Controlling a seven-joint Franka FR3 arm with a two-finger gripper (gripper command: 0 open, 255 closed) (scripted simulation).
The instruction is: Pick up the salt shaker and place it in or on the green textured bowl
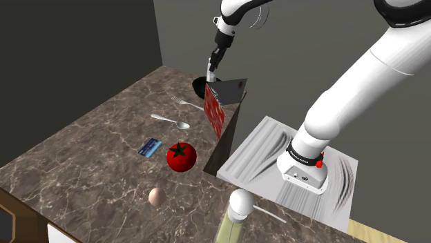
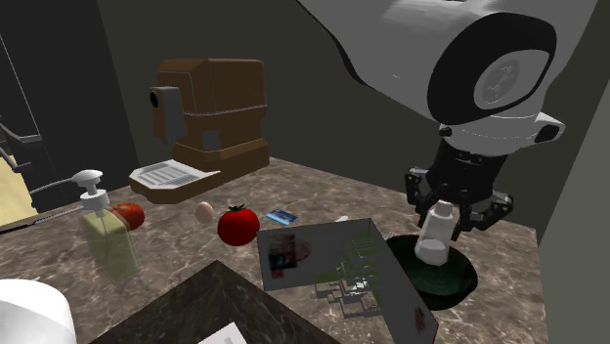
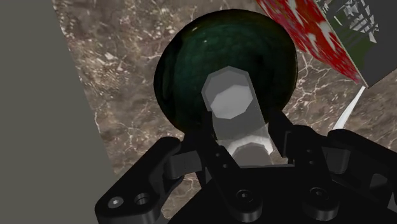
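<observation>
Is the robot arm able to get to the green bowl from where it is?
Probably yes. The end effector, shut on the salt shaker, hangs right above the bowl with nothing between; the box stands beside it.

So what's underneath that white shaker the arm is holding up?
A dark green bowl sits right below the shaker, on the marbled counter. The shaker and the jaws hide part of the bowl's inside, so that part cannot be checked.

- The gripper (image 2: 456,209) clasps a white salt shaker (image 2: 435,236) over the dark green bowl (image 2: 453,284) at the right.
- A tomato (image 2: 238,226) and an egg (image 2: 204,211) lie to the left, near a soap dispenser (image 2: 104,233).
</observation>
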